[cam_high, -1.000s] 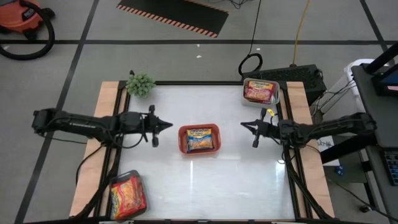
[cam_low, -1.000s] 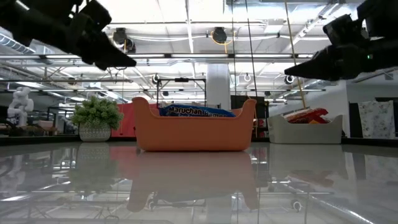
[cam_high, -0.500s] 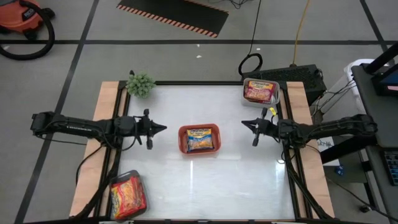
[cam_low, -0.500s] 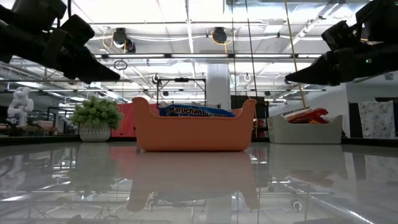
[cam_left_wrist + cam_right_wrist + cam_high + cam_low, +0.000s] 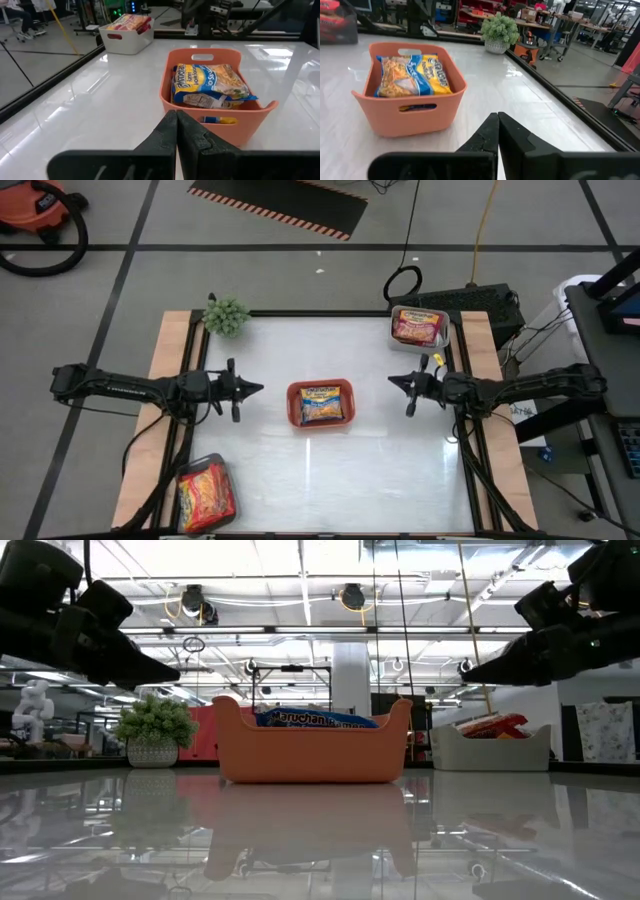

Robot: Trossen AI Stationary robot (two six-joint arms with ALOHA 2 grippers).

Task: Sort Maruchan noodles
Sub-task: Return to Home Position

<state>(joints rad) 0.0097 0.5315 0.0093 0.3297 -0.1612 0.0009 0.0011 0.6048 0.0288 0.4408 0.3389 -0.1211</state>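
At table height you see only the top edge of the blue-yellow packet (image 5: 315, 719); the wall of the orange bin (image 5: 312, 750) hides the rest. From above, you cannot count the orange packets (image 5: 205, 498) stacked in the clear bin (image 5: 210, 461) or the red packets (image 5: 418, 327) in the grey bin (image 5: 447, 332). The left arm (image 5: 60, 625) and right arm (image 5: 565, 635) run off the low view's sides.

Table (image 5: 380, 470): glossy white top, wooden strips along both sides. Centre: orange tray (image 5: 292, 405) with a blue-yellow noodle packet (image 5: 322, 404). Far right corner: grey tray (image 5: 420, 345), red packets (image 5: 419, 326). Near left corner: clear tray (image 5: 205, 461), orange packets (image 5: 206, 498). Far left corner: small potted plant (image 5: 226, 314).
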